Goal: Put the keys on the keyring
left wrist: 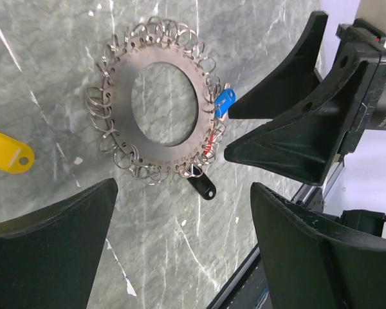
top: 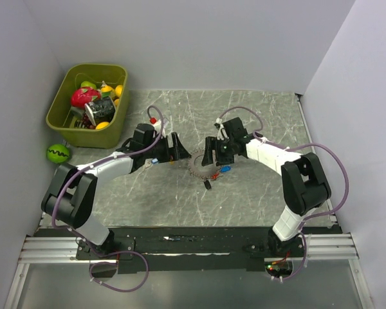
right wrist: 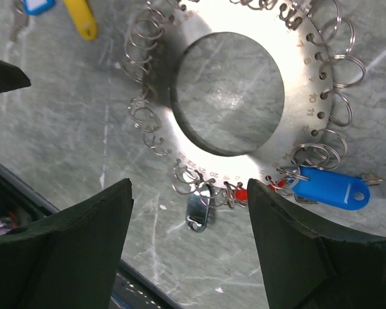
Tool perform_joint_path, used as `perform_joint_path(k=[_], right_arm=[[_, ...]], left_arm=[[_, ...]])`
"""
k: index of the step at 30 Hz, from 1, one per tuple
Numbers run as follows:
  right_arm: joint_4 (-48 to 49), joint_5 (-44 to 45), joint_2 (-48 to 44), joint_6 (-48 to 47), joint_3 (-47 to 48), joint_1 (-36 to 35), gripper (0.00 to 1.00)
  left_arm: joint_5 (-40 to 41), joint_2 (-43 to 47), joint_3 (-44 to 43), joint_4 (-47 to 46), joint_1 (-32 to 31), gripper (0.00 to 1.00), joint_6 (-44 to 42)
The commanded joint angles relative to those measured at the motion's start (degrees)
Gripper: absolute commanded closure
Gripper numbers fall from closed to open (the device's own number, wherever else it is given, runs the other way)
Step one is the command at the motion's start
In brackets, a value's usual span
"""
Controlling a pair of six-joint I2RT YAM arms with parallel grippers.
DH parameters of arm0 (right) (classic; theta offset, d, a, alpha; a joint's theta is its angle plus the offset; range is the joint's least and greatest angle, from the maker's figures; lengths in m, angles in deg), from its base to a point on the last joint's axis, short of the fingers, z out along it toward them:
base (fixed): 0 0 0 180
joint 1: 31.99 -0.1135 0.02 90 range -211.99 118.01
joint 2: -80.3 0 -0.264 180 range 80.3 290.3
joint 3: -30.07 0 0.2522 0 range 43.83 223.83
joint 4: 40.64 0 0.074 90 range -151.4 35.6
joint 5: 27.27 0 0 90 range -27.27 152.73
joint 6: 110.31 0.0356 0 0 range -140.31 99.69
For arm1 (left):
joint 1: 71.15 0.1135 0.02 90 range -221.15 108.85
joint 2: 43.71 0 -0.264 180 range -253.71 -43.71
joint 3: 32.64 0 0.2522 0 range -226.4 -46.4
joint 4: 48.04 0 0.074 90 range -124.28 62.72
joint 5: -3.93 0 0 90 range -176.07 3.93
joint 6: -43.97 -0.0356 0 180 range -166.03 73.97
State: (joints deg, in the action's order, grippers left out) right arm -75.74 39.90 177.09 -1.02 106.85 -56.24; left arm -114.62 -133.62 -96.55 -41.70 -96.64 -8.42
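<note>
The keyring [top: 199,168] lies flat on the table between my grippers. It is a grey metal disc [left wrist: 125,71] with a round hole, rimmed by several small wire rings. A blue-tagged key [right wrist: 334,188] hangs on one ring, beside a red bit [right wrist: 241,192]. A small dark fob [left wrist: 202,185] hangs at the disc's near edge. A loose yellow tag [left wrist: 6,154] and a second blue-tagged key [right wrist: 35,5] lie off the disc. My left gripper [top: 177,151] is open and empty left of the ring. My right gripper [top: 212,154] is open and empty, just above the disc.
A green bin [top: 61,119] full of toys stands at the back left. A green ball [top: 58,153] lies beside it. The table's dark front rail [left wrist: 244,283] runs well in front of the fob. Grey walls close in the sides.
</note>
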Motion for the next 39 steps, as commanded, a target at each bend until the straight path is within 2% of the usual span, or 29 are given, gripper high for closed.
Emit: perform_joint_path(k=[1,10,13,17,23,33,39], right_arm=[[-0.28,3.58,-0.99,-2.50,0.87,-1.85,0.22],[-3.70,6.30,0.85,-4.26,3.16,-3.17,0.22],[-3.18,8.06,0.50,-3.56,2.63,-3.08,0.21],[-4.75,11.39,3.65,-2.24,4.65,-3.00,0.21],[-7.40,14.31,7.70,-0.57,6.67,-3.00,0.22],[-6.26,10.18,5.43,1.63,3.51,-2.91,0.23],[-6.69,11.49,1.04,0.75,4.56,-2.82,0.23]], left_arm=[[1.13,-0.44,-2.41,-0.05,-1.92,0.10,-1.39],[1.66,-3.78,-3.73,-1.10,-4.21,0.10,-0.60],[3.15,-5.62,-5.22,1.09,-4.21,0.11,0.01],[6.23,-9.30,-6.44,3.80,-4.30,0.11,0.98],[5.09,-14.23,-8.56,3.12,-4.39,0.13,2.64],[2.98,-19.60,-15.85,3.90,-4.91,0.18,2.39],[9.47,-15.74,-16.82,8.81,-5.00,0.15,-1.04]])
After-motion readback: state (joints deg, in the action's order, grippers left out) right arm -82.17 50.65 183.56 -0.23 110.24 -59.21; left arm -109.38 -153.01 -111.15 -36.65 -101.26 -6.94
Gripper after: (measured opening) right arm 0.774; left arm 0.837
